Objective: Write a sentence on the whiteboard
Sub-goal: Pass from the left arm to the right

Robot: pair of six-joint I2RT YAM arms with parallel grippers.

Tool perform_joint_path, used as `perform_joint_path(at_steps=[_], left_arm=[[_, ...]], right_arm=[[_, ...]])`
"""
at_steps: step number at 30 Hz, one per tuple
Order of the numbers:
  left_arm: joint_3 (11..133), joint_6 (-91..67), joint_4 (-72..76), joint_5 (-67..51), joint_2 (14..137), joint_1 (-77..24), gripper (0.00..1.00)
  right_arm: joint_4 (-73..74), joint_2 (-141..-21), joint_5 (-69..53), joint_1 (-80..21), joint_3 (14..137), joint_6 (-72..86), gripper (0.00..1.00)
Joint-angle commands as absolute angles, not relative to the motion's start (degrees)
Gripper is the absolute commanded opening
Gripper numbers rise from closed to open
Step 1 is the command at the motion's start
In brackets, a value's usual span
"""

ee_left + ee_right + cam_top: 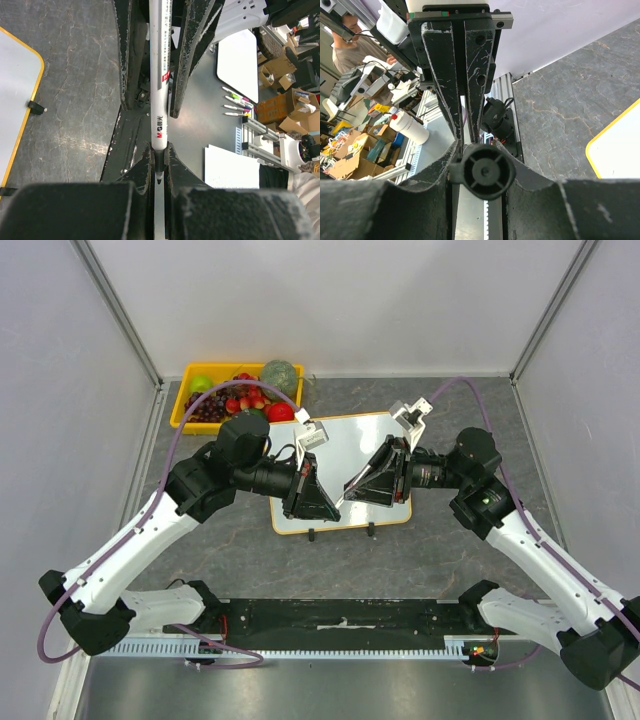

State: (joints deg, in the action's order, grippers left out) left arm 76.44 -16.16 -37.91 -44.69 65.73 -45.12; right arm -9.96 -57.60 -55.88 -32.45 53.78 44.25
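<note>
The whiteboard [345, 440], white with an orange-yellow frame, lies flat in the middle of the table. It also shows as a corner in the left wrist view [12, 85] and the right wrist view [620, 150]. No sentence shows on the bare parts of it. Above its near half a white marker [360, 481] hangs between both grippers. My left gripper [159, 150] is shut on the marker [159, 75] at its dark nib end. My right gripper [479, 149] is part open round the marker's black round rear end [483, 171]. In the top view the left gripper [332, 508] and the right gripper [356, 491] meet tip to tip.
A yellow tray [180, 408] of fruit stands at the back left, close to the board's far corner. Two small black clips [312, 534] stick out from the board's near edge. Grey walls close in the table on three sides. The arm bases sit along the near edge.
</note>
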Motion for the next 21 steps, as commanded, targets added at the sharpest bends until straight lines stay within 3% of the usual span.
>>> perform_joint_path(at_steps=[1, 6, 11, 20, 21], left_arm=[[77.1, -14.0, -37.8, -46.1, 65.3, -45.3, 0.02], [76.6, -14.0, -37.4, -44.7, 64.2, -45.3, 0.02], [76.2, -14.2, -37.2, -45.0, 63.9, -45.2, 0.02], [75.5, -14.3, -36.6, -45.2, 63.6, -45.4, 0.02], [75.4, -14.3, -36.6, -45.2, 63.5, -45.3, 0.02]], right_arm=[[-16.9, -57.0, -56.4, -32.3, 52.7, 49.1, 0.37], [-21.3, -56.5, -55.7, -32.3, 51.1, 52.2, 0.41], [-21.6, -56.6, -55.6, -32.4, 50.8, 52.7, 0.30], [-23.5, -56.9, -55.6, -32.3, 49.9, 55.0, 0.27], [-23.4, -57.0, -55.8, -32.4, 50.0, 55.0, 0.23]])
